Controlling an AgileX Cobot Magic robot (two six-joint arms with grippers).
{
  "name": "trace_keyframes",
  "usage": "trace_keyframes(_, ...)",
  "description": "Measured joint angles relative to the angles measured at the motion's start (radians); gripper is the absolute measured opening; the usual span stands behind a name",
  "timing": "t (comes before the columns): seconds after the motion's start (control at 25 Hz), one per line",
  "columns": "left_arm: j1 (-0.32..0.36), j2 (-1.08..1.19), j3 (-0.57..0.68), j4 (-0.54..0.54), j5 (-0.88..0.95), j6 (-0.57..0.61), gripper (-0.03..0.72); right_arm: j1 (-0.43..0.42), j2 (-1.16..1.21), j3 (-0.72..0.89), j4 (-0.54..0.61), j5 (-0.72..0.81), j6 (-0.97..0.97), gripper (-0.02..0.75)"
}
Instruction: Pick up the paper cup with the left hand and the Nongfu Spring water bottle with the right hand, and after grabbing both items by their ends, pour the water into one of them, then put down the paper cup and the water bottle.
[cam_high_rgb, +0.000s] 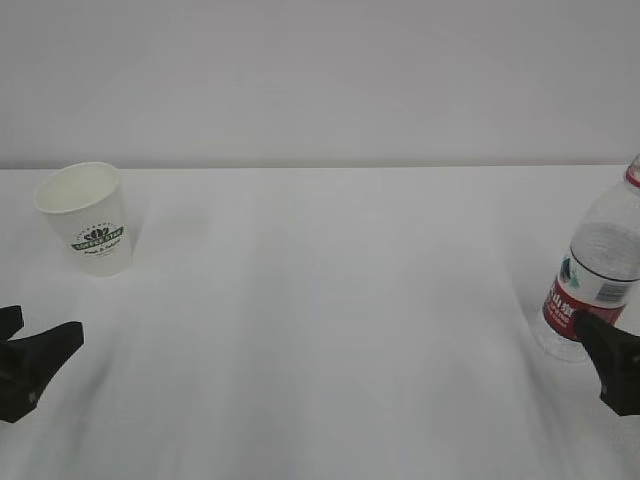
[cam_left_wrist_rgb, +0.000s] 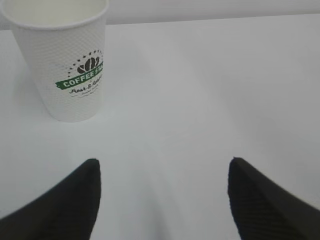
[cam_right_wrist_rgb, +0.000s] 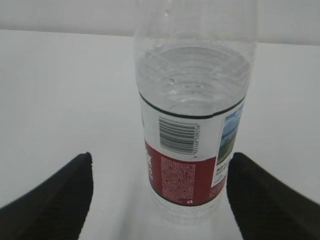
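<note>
- The white worktop (cam_high_rgb: 330, 320) carries both items upright and well apart.
- The Nongfu Spring water bottle (cam_right_wrist_rgb: 192, 130) stands at right, ahead of the right hand (cam_right_wrist_rgb: 160, 192)'s released jaws.
- The paper cup (cam_left_wrist_rgb: 62, 60) stands far left, ahead of the left hand (cam_left_wrist_rgb: 162, 192)'s spread, empty jaws.

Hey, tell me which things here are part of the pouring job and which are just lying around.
Part of the job:
- paper cup, standing upright, far left
- water bottle, upright, far right
- left gripper, open, short of the cup
- right gripper, open, short of the bottle

Just lying around:
- nothing else; only the white table
</note>
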Motion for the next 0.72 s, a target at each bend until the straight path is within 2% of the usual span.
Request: trace_keyframes(0.72,0.0,0.0,0.0,0.0,0.0,0.0,0.578,0.0,0.131,-0.096,0.045,0.0,0.021,0.633)
